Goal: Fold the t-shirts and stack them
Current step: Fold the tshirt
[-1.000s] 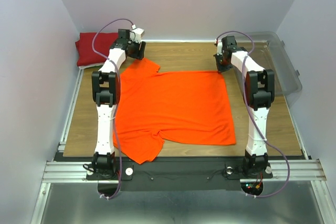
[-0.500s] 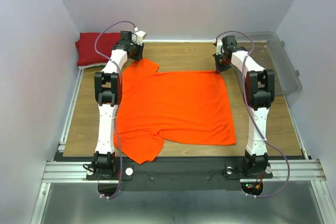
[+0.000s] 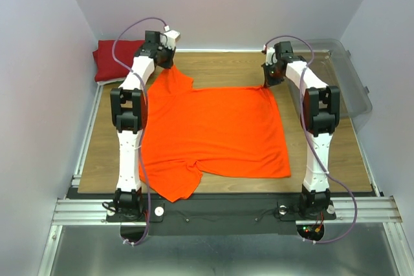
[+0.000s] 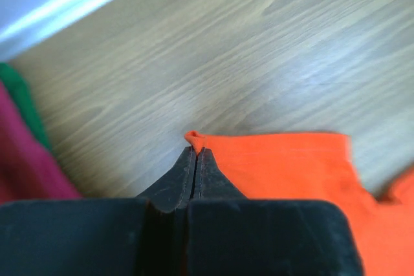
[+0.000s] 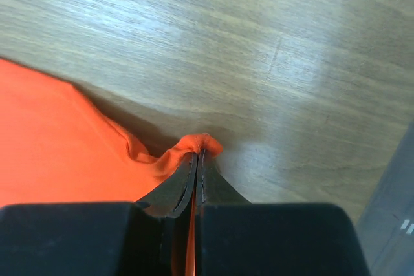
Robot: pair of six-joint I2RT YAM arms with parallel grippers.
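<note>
A bright orange t-shirt (image 3: pixel 213 130) lies spread on the wooden table. My left gripper (image 3: pixel 169 63) is shut on the tip of its far left sleeve (image 4: pixel 197 140), lifted slightly off the wood. My right gripper (image 3: pixel 266 82) is shut on the far right corner (image 5: pixel 200 145) of the same shirt, the cloth bunched between the jaws. A folded dark red t-shirt (image 3: pixel 116 58) sits at the far left corner; in the left wrist view it (image 4: pixel 22 159) shows with a green edge (image 4: pixel 22 105) beside it.
A clear plastic bin (image 3: pixel 343 75) stands at the far right of the table (image 3: pixel 226 66). White walls close in the back and sides. Bare wood shows beyond the orange shirt.
My left gripper has closed on the orange sleeve tip and pulled it up and back. The right gripper has stayed shut on its corner, rising slightly.
</note>
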